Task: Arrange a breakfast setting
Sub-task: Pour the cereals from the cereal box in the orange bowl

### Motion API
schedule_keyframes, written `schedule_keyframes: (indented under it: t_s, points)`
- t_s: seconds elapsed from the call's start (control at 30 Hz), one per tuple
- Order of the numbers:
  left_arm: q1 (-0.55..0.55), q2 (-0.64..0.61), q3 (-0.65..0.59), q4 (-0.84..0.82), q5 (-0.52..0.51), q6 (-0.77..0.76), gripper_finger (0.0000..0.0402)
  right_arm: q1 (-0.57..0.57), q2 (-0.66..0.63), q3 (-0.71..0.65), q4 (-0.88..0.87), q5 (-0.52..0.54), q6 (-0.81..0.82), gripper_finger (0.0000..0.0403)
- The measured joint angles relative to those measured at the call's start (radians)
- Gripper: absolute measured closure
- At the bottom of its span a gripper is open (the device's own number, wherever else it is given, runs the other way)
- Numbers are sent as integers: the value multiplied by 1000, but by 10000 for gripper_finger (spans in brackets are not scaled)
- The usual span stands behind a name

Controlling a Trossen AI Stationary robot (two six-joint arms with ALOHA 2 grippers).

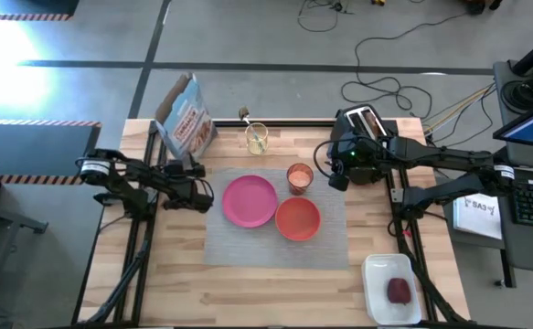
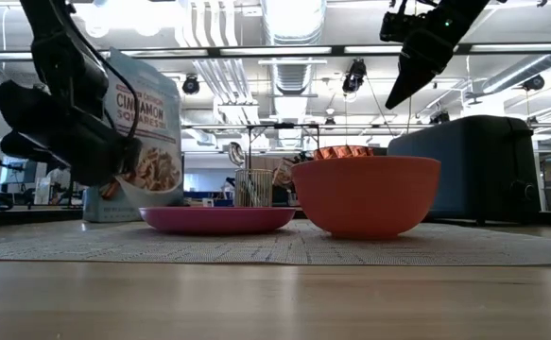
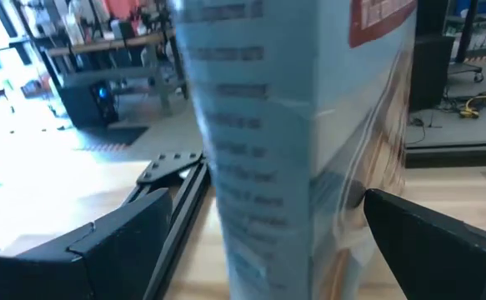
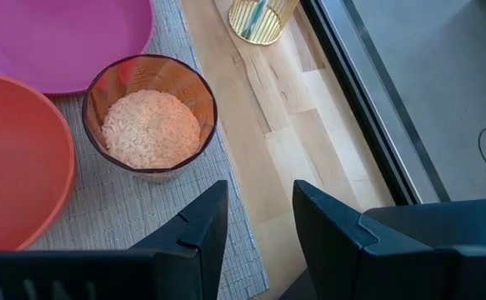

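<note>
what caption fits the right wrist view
Right gripper open above small orange-tinted cup of pale grains on grey woven placemat.

A grey placemat (image 1: 275, 239) lies mid-desk (image 1: 275, 292), carrying the pink plate (image 1: 250, 201), the red-orange bowl (image 1: 297, 219) and the small cup (image 1: 300, 176). The left gripper (image 1: 202, 197) sits just beside the plate. A dark-red fruit (image 1: 399, 291) rests on the white tray (image 1: 380, 274).

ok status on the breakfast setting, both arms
Left gripper open, empty, beside pink plate. Right gripper empty, above cup. Bowl on placemat. Cereal bag behind left gripper.
</note>
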Motion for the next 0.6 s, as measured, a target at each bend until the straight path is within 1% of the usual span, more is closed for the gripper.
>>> schedule_keyframes:
  t_s: [0.23, 0.6]
  points:
    - [52, 0, 1, 180, -57, 239, 23, 0, 0, 0, 0, 0, -1, 275]
    - [92, 0, 7, 511, -50, 575, 23, 0, 0, 0, 0, 0, 0, 275]
